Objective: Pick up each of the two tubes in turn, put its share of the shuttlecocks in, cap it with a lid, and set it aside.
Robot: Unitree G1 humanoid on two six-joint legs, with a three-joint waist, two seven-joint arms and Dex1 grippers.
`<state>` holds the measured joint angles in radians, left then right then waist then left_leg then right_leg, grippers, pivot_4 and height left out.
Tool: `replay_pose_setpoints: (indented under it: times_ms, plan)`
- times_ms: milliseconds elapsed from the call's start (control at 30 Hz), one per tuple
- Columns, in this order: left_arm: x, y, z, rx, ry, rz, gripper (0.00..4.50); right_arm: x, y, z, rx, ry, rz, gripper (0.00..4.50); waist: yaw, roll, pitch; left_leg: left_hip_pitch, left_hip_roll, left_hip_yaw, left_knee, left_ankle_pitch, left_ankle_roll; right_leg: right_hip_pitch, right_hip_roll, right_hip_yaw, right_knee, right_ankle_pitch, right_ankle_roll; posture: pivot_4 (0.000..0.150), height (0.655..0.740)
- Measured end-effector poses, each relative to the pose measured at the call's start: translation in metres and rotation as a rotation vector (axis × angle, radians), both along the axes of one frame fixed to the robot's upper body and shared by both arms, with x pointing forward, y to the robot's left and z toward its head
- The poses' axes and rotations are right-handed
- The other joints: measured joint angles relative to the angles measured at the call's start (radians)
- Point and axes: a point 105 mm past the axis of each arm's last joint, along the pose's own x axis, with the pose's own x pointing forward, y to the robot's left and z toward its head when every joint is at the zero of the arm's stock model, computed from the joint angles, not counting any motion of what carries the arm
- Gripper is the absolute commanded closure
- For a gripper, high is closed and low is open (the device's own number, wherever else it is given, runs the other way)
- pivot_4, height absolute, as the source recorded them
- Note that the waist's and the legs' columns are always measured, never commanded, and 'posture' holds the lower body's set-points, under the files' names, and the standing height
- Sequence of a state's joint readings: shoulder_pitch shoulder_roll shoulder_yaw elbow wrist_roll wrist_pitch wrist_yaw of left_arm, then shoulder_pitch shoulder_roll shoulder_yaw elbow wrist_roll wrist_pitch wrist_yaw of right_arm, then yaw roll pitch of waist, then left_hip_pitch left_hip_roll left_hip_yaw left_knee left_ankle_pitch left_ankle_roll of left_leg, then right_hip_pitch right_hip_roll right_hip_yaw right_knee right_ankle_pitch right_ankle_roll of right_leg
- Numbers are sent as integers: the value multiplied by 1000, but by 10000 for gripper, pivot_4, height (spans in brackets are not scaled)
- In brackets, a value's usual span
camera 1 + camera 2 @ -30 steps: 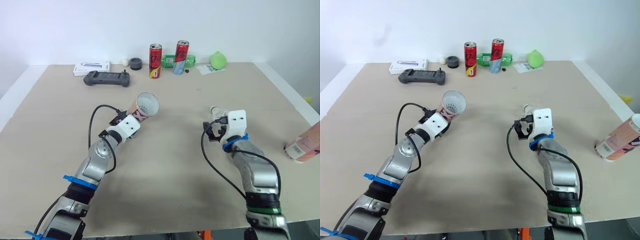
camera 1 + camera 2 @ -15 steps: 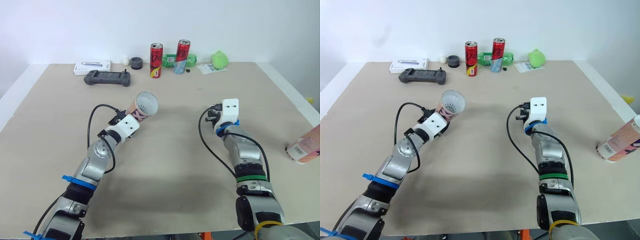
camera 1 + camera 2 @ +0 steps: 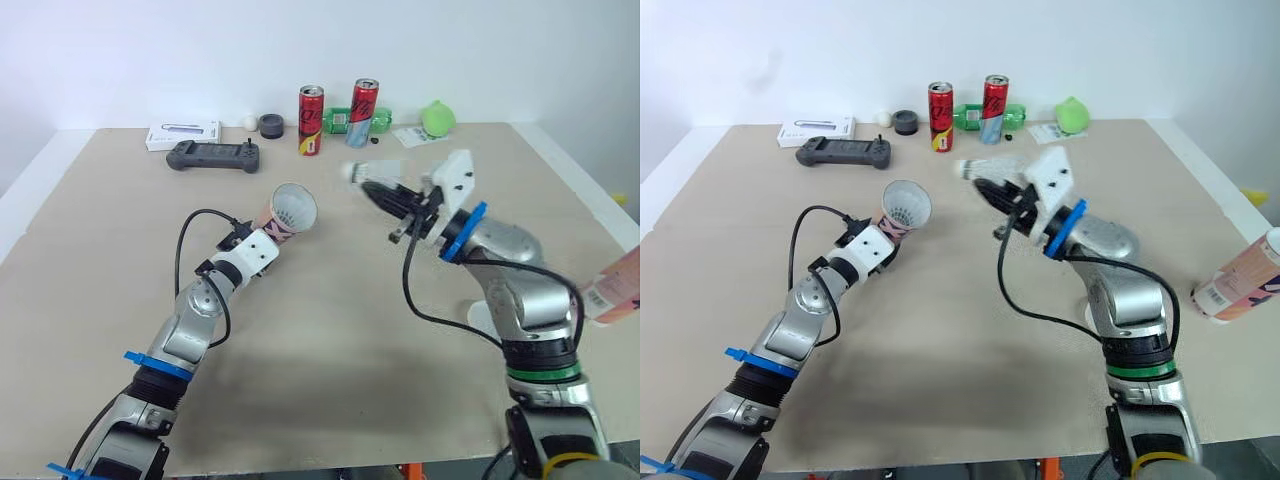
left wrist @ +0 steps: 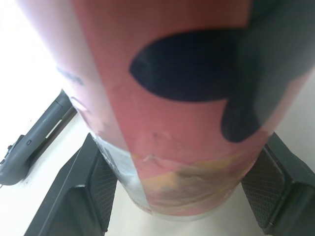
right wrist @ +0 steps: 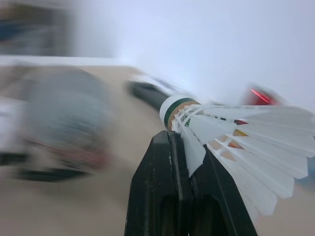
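My left gripper [image 3: 266, 230] is shut on a pink tube [image 3: 287, 210], holding it tilted with its open mouth facing up and towards me; in the left wrist view the tube [image 4: 167, 113] sits between the two black fingers [image 4: 91, 184]. My right gripper [image 3: 377, 191] is raised above the table's middle, shut on a white shuttlecock [image 3: 364, 170] by its feathers [image 5: 236, 142], cork end pointing left towards the tube's mouth and about a hand's width from it. A second pink tube [image 3: 1240, 278] stands at the table's right edge.
Along the far edge stand two red cans [image 3: 311, 121] [image 3: 362, 114], a black game controller [image 3: 213, 156], a white box [image 3: 183, 135], a lying green bottle [image 3: 345, 122] and a green lump [image 3: 436, 120]. A small white round thing [image 3: 481, 318] lies partly hidden behind my right forearm.
My right gripper has shut on the shuttlecock, lifted it off the table and swung up and left towards the tube. The left arm and its tube have not moved.
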<state>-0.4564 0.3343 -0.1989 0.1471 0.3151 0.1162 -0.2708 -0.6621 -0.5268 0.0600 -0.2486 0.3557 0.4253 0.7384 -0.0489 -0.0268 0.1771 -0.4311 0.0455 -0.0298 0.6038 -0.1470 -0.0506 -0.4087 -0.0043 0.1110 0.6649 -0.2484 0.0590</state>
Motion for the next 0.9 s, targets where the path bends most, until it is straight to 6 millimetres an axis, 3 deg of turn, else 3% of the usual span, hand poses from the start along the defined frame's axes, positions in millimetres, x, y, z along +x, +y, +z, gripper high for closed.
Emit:
replay_pose_setpoints:
  times_ms: [133, 333, 433, 633, 700, 767, 900]
  plan:
    - [0, -1, 0, -3, 0, -2, 14800, -6, 24, -10, -155, 3, 79, 43596, 1, 0, 0, -1, 0, 0, 0, 0, 0, -1, 0, 0, 0, 0, 0, 1500, 7400]
    - [1, -1, 0, -3, 0, 1, 14800, -2, 35, -28, -283, 13, 108, 43596, 1, 0, 0, -2, 0, 0, 0, 0, 0, -2, -1, 0, 0, -1, 0, 1500, 7400]
    - [1, -1, 0, -4, -1, 2, 14800, 0, 41, -24, -280, 12, 125, 34628, 0, 0, 0, -2, 0, 0, 0, 0, 0, -2, 0, 0, 0, -1, 0, 1500, 7400]
    - [1, -1, 0, -6, -4, 5, 14800, -7, 52, 2, -238, 2, 203, 4766, 1, 0, 0, -2, 0, 0, 0, 0, 0, -2, -1, -1, 0, -1, 0, 1500, 7400]
    - [1, -1, 0, -6, -4, 6, 14800, -10, 49, 7, -236, 27, 223, 5650, 3, 0, 0, -3, 0, 0, 0, 0, 0, -2, -1, -1, 0, -1, 0, 1500, 7400]
    - [1, -1, 0, -7, -5, 6, 14800, -11, 46, 17, -259, 27, 238, 11463, 3, 0, 0, -4, 0, 0, 0, 0, 0, -3, -1, -1, 0, -1, 0, 1500, 7400]
    - [2, -1, -1, -10, 1, 9, 14800, 0, 41, 47, -419, -62, 212, 30767, 0, 1, 0, -3, 0, 1, 0, 0, 0, -5, -1, -1, 0, 0, -1, 1500, 7400]
